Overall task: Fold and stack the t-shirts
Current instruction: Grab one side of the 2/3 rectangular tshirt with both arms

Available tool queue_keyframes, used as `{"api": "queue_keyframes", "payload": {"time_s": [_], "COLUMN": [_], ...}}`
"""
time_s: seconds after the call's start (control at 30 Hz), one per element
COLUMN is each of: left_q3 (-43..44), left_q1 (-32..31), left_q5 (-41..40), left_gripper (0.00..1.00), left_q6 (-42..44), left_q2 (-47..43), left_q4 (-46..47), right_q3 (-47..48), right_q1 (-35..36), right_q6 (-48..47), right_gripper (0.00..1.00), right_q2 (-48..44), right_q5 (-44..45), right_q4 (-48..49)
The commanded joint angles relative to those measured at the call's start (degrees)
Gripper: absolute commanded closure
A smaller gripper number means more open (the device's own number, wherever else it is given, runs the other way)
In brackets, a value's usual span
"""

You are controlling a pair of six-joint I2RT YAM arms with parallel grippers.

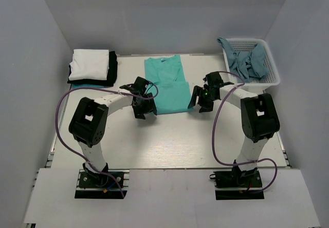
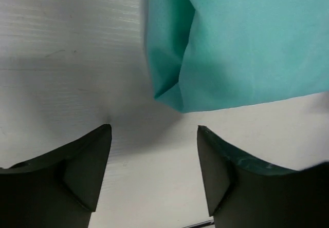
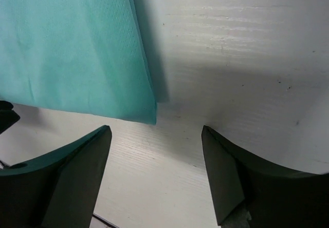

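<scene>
The turquoise-green t-shirt (image 1: 167, 84) lies partly folded in the middle of the table, neck towards the far wall. My left gripper (image 1: 142, 109) is open and empty at its near left corner, which shows in the left wrist view (image 2: 169, 97) just beyond the fingertips. My right gripper (image 1: 199, 103) is open and empty at its near right corner, seen in the right wrist view (image 3: 146, 115). A stack of folded shirts sits at the far left: a white one (image 1: 88, 64) on a black one (image 1: 110, 69), with a teal edge (image 1: 82, 86) beneath.
A white lattice basket (image 1: 267, 63) at the far right holds crumpled grey-blue cloth (image 1: 247, 63). Purple cables loop from both arms. Grey walls close in the table on three sides.
</scene>
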Motion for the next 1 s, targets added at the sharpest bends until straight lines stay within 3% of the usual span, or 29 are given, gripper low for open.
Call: {"api": "queue_keyframes", "payload": {"time_s": [0.0,0.13,0.3,0.33,0.4,0.43,0.53,0.57,0.6,0.73,0.97], "left_q3": [-0.8,0.6,-0.3,-0.3,-0.3,-0.3,0.2,0.8,0.8,-0.9,-12.9], "left_q1": [-0.6,-0.6,-0.6,-0.6,-0.6,-0.6,-0.6,-0.6,-0.6,-0.6,-2.1], "left_q5": [1.3,-0.8,-0.7,-0.1,-0.1,0.4,0.4,-0.1,-0.1,-3.2,0.3], "left_gripper": [0.26,0.53,0.65,0.68,0.74,0.78,0.97,1.00,1.00,1.00,1.00], "left_q6": [-1.0,-1.0,-1.0,-1.0,-1.0,-1.0,-1.0,-1.0,-1.0,-1.0,0.9], "left_q2": [-2.8,-0.1,1.8,2.9,4.5,5.1,5.7,6.4,6.4,4.3,-14.5], "left_q4": [5.3,4.0,4.7,5.3,5.3,5.3,5.8,5.8,5.8,5.3,8.2], "right_q3": [-0.7,-1.2,-2.3,-2.4,-1.9,-1.9,-3.1,-2.7,-2.4,-2.8,-9.8], "right_q1": [1.2,0.3,0.6,0.8,0.8,0.9,1.4,1.2,1.1,1.5,2.4], "right_q6": [-1.1,-0.2,0.7,0.9,1.2,1.3,1.4,1.3,0.8,-0.1,-2.6], "right_gripper": [0.24,0.29,0.39,0.49,0.58,0.72,0.78,0.91,0.99,1.00,1.00], "right_q2": [-0.6,0.9,2.1,2.3,3.4,3.8,4.2,4.5,5.1,2.6,-10.2], "right_q5": [-1.3,-2.8,-2.7,-2.9,-3.0,-3.4,-4.0,-4.0,-3.8,-4.9,-6.1], "right_q4": [2.9,4.4,6.4,8.6,8.8,9.3,11.7,11.6,11.0,9.5,3.0]}}
